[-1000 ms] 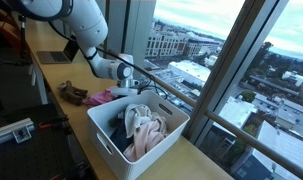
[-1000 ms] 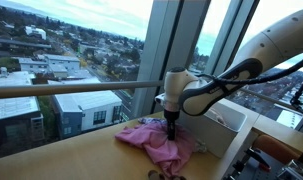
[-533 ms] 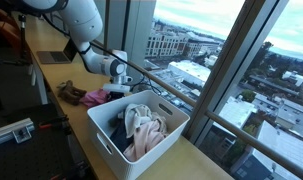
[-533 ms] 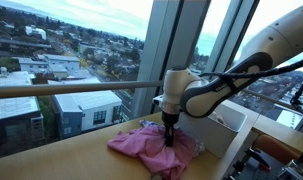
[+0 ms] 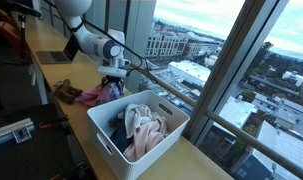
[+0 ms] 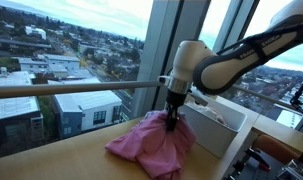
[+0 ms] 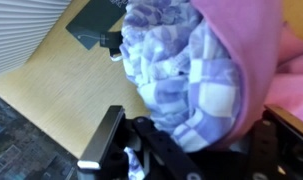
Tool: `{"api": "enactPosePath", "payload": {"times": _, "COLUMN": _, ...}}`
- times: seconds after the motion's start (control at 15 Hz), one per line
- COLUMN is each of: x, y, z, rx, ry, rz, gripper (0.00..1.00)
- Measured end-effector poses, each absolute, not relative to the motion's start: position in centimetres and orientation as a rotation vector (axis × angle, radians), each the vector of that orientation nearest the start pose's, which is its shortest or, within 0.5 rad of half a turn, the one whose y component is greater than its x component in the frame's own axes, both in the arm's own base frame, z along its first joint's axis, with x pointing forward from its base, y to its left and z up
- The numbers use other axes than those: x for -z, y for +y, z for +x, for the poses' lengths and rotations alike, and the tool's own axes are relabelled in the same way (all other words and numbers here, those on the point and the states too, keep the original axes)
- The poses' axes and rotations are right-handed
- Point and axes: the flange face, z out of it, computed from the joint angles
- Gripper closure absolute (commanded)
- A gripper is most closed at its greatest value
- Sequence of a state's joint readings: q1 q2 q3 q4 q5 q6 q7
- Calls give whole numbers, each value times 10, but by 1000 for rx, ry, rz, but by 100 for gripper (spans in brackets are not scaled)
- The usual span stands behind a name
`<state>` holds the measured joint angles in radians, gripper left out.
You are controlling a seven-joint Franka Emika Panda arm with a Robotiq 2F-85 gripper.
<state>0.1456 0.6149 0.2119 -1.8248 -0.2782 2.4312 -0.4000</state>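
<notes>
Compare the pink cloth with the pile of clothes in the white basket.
The pink cloth lies on the table beside the white basket; the pile of clothes sits inside it. The gripper pinches the pink cloth into a peak; the pile is untouched. The cloth is pink with a lilac and white checked part; the pile mixes pale and dark pieces. Both are crumpled fabric.

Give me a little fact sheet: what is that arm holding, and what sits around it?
Gripper: shut, pinching the pink cloth from above
Cloth shape: drawn up to a peak at the grip, lower edges spread on the table
Table: wooden, under cloth and basket
Basket: white, beside the cloth, holding mixed clothes
Wrist view: pink fabric beside a lilac checked patch
Nearby: a brown item beyond the cloth, too small to identify
</notes>
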Motion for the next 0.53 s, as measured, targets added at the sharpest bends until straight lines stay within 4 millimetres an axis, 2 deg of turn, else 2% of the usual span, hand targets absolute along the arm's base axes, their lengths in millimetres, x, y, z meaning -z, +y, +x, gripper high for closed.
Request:
{"api": "enactPosePath", "payload": {"times": 0.2, "x": -274, "y": 190, "z": 626, "rx": 171, "ry": -1344, "rz": -2872, "gripper": 100}}
{"api": "enactPosePath", "payload": {"times": 0.53, "x": -389, "y": 116, "z": 645, "rx": 444, "ry": -1142, "rz": -2900, "gripper": 100}}
